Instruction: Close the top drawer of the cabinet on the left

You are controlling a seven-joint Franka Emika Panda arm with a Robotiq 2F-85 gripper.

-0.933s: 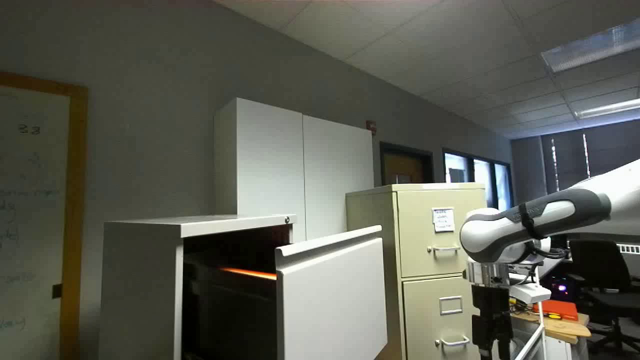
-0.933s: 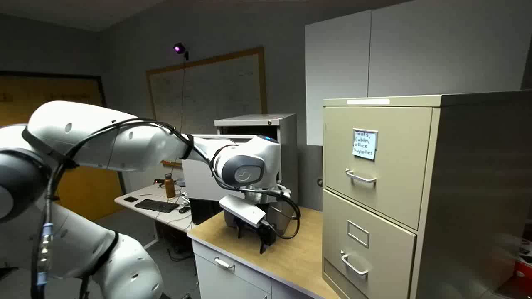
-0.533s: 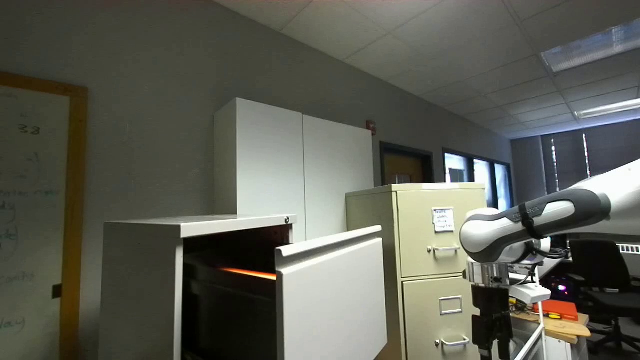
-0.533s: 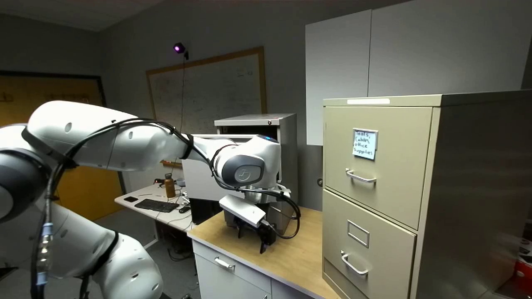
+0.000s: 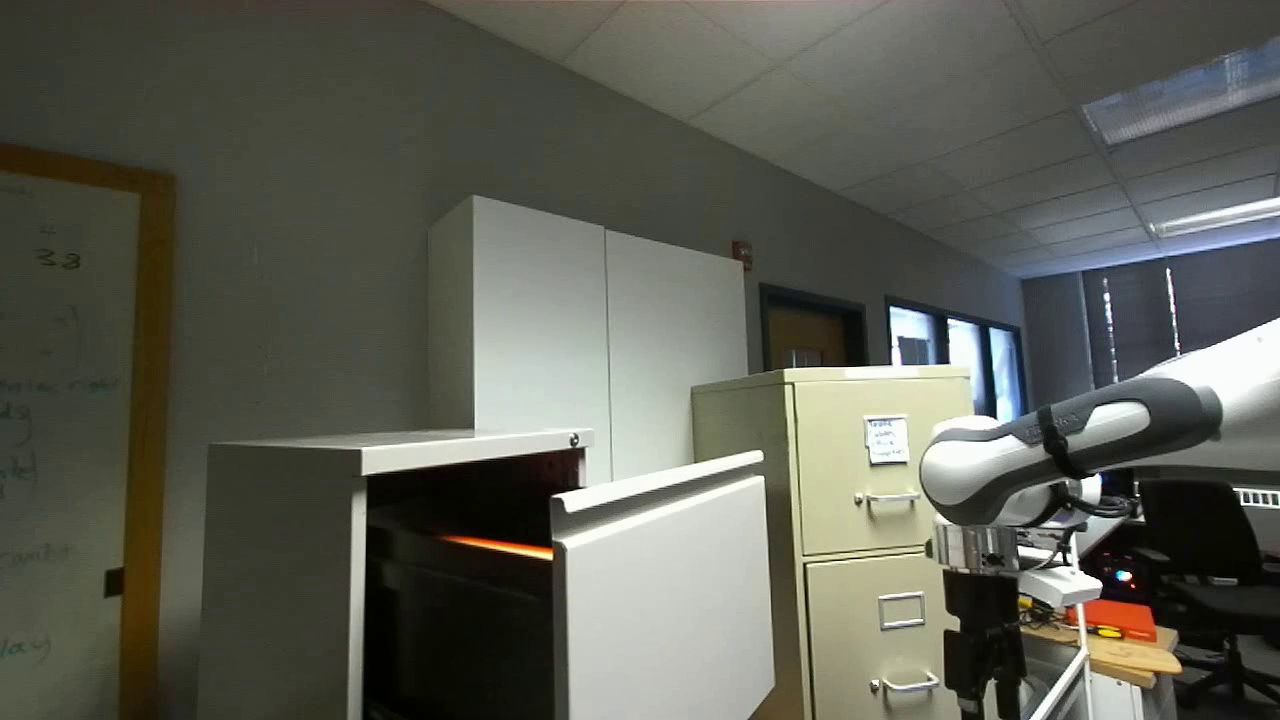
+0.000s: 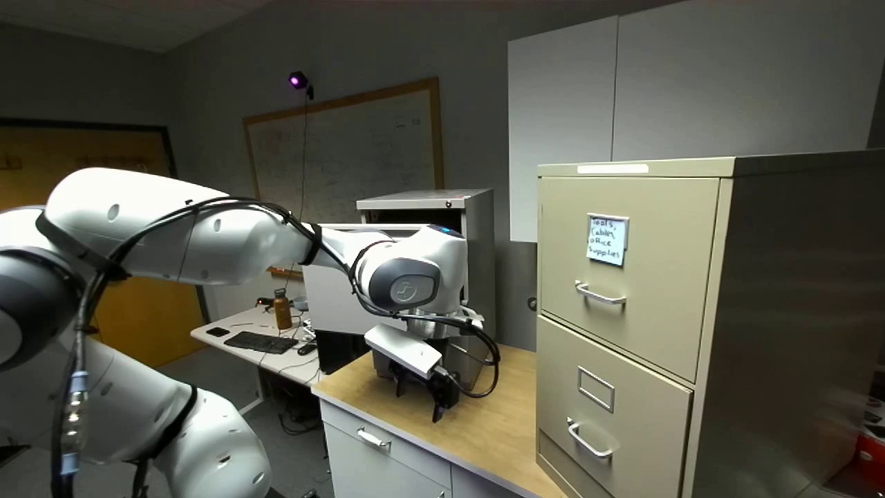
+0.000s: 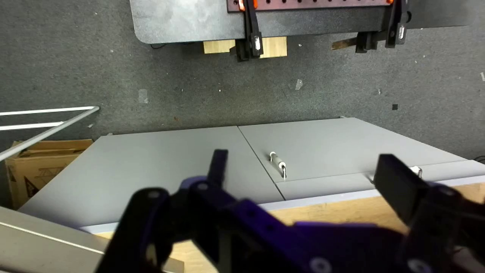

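Observation:
The white cabinet (image 5: 280, 590) stands at the lower left in an exterior view and behind the arm in an exterior view (image 6: 480, 277). Its top drawer (image 5: 665, 600) is pulled far out, with a flat white front, a dark inside and an orange strip. The drawer front (image 6: 335, 297) is partly hidden behind the arm. My gripper (image 6: 417, 405) points down above the wooden counter, apart from the drawer front. In an exterior view the gripper (image 5: 985, 690) is right of the drawer, its tips near the bottom edge. In the wrist view the fingers (image 7: 304, 155) are wide apart with nothing between them.
A beige filing cabinet (image 6: 629, 277) stands beside the arm on the wooden counter (image 6: 484, 422). A white cupboard (image 5: 600, 340) is behind. A desk (image 6: 242, 321) with a keyboard and bottle is beyond the arm. Counter doors with handles (image 7: 278, 165) show below the gripper.

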